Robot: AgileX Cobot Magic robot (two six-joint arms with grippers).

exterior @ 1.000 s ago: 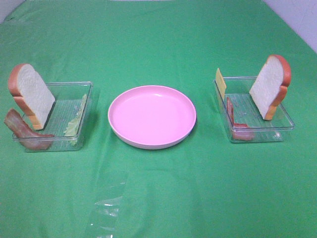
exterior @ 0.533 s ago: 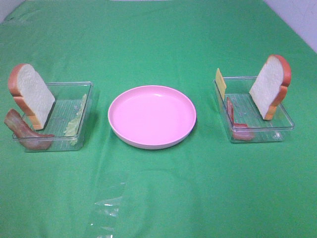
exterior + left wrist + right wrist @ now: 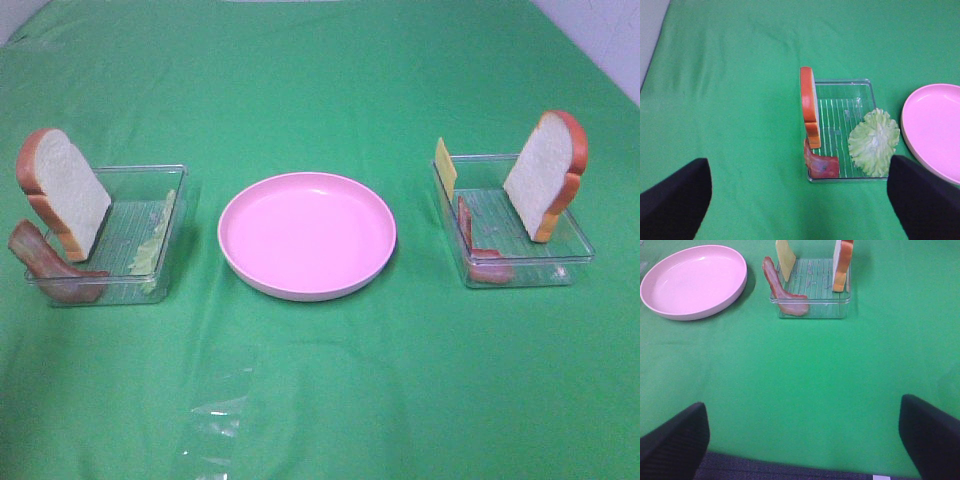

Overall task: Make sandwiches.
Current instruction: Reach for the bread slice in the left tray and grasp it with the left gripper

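I see my left pincer (image 3: 799,200) and right pincer (image 3: 800,440) both spread wide, holding nothing. On the counter (image 3: 320,80), the left tray (image 3: 140,168) carries a leaning bread slice (image 3: 65,190), bacon strip (image 3: 45,262) and lettuce (image 3: 150,248). The right tray (image 3: 535,276) carries a second slice (image 3: 545,175), cheese (image 3: 445,167), apparently upright, and a second bacon (image 3: 478,252). The pink plate (image 3: 307,235) sits between the trays.

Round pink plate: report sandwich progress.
Done: nothing; the round pink plate is bare. In hand: nothing; the left end effector and right end effector are open, empty. Left: everything; white bread slices, pale green lettuce leaf, reddish-brown bacon strips and yellow cheese square sit in or on the clear plastic trays.
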